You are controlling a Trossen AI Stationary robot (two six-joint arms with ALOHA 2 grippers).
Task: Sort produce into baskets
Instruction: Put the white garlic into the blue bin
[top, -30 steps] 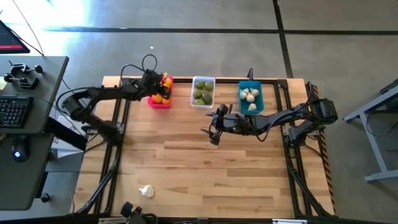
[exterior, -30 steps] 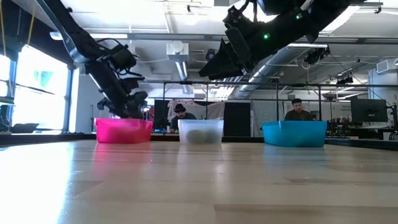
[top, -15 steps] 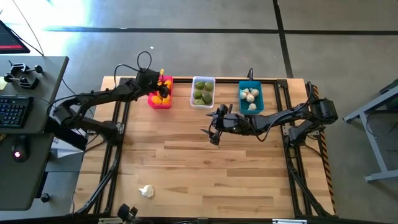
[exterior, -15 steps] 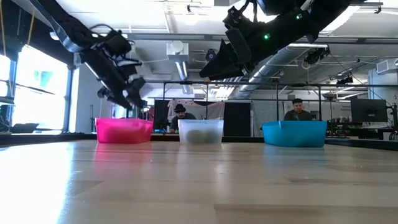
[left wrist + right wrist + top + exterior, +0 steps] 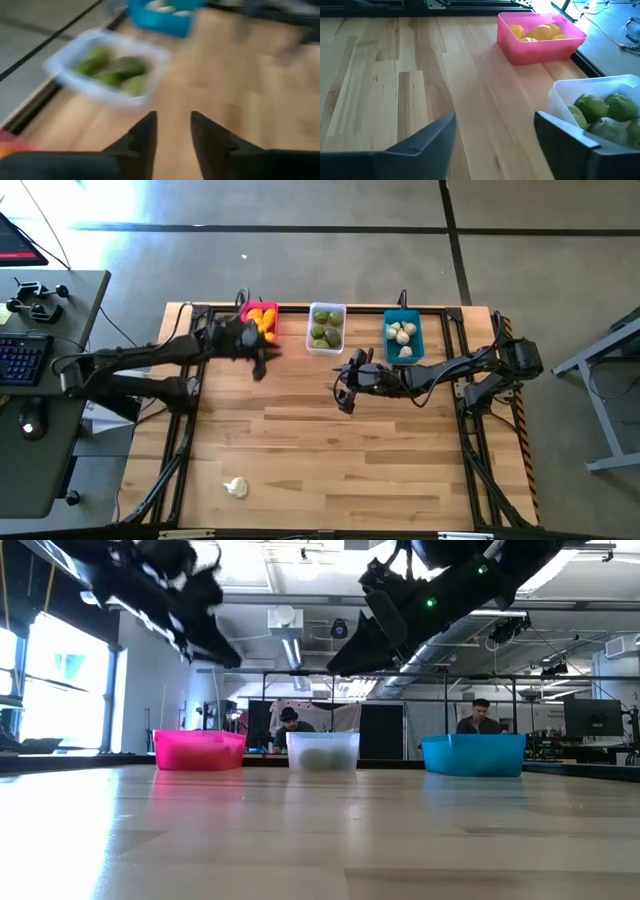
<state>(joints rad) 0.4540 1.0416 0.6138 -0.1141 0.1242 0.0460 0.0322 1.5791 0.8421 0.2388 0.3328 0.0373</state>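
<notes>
The left gripper (image 5: 262,360) hangs above the table (image 5: 330,440) just in front of the pink basket (image 5: 259,316) of lemons (image 5: 262,321). Its fingers stand a little apart and hold nothing. One garlic (image 5: 235,487) lies alone near the front edge. The white basket (image 5: 326,327) holds limes (image 5: 323,332). The right gripper (image 5: 345,393) hangs wide open and empty in front of it. The blue basket (image 5: 404,337) holds more garlic.

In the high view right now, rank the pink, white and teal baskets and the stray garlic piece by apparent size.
1-3. The pink basket, white basket and teal basket look about alike; the left arm covers part of the pink one, so I won't rank them.
4. The garlic piece, clearly smallest.
</notes>
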